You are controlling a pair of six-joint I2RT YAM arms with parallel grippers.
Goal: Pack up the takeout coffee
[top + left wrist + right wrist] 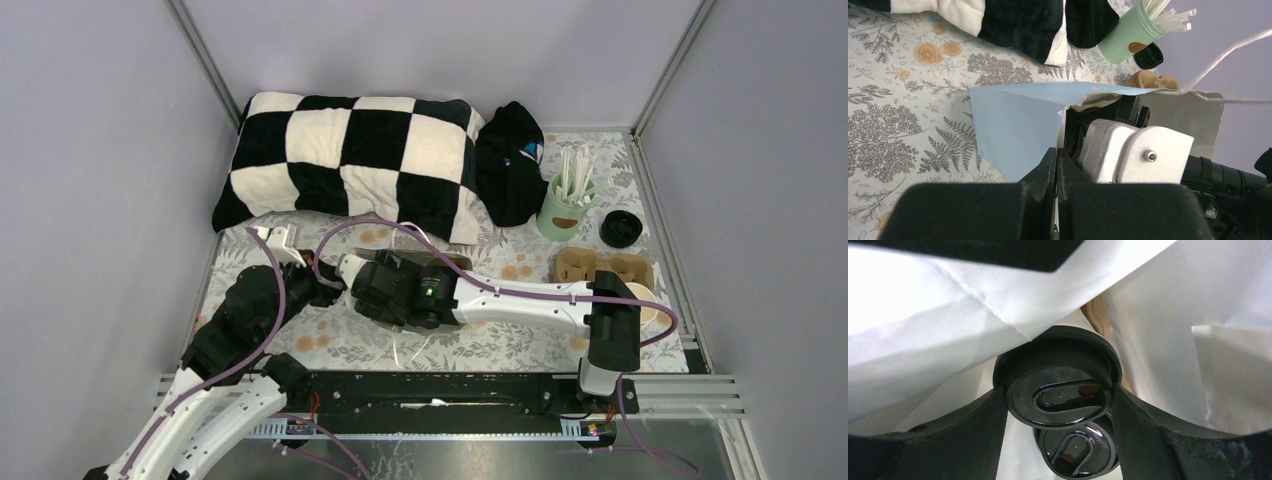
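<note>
In the right wrist view a takeout coffee [1058, 390] shows its black lid, with the two fingers of my right gripper [1060, 396] pressed on either side of it. Below it stands a second takeout coffee [1078, 452], also seen lid-on. White walls of a paper bag [923, 330] surround both. From above, my right arm [415, 290] reaches left across the table, and its fingers are hidden. My left gripper [1056, 155] is shut on the bag's edge [1013, 125], holding that side up.
A mint-green cup of white sticks [565, 205], a loose black lid [622, 228] and a brown pulp carrier [600, 268] sit at the right. A checkered cushion [340, 160] and black cloth [510, 160] lie along the back. Walls close in on three sides.
</note>
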